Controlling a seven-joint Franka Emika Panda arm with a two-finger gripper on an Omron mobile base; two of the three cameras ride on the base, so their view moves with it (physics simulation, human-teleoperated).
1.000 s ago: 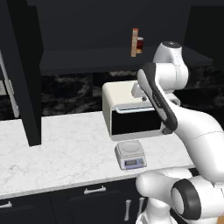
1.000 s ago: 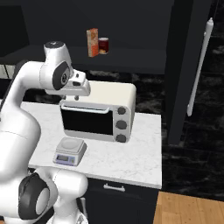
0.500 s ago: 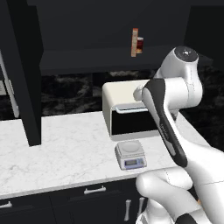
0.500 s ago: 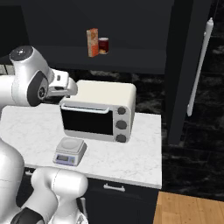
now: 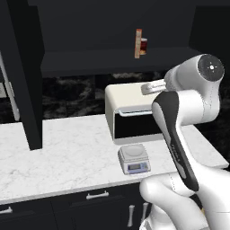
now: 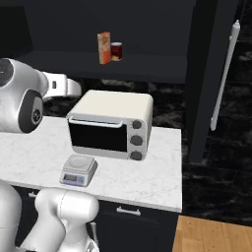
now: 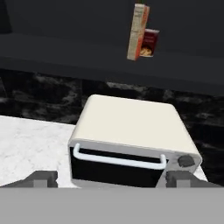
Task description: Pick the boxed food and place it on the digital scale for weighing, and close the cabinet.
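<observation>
Reaching for the box [image 7: 138, 31] on the cabinet [image 7: 65, 52] shelf above the oven [image 7: 131, 127], gripper [image 7: 111, 178] spread wide and empty, needing to rise toward it.

A rendered home kitchen. A cream toaster oven [image 6: 110, 124] sits on a white marble tabletop [image 6: 147, 177]. Black wall cabinets [image 5: 27, 76] hang above, drawers [image 5: 96, 202] below.

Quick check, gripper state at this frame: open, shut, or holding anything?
Gripper: open and empty, its fingertips spread wide in front of the toaster oven; the boxed food stands on the cabinet shelf.
</observation>
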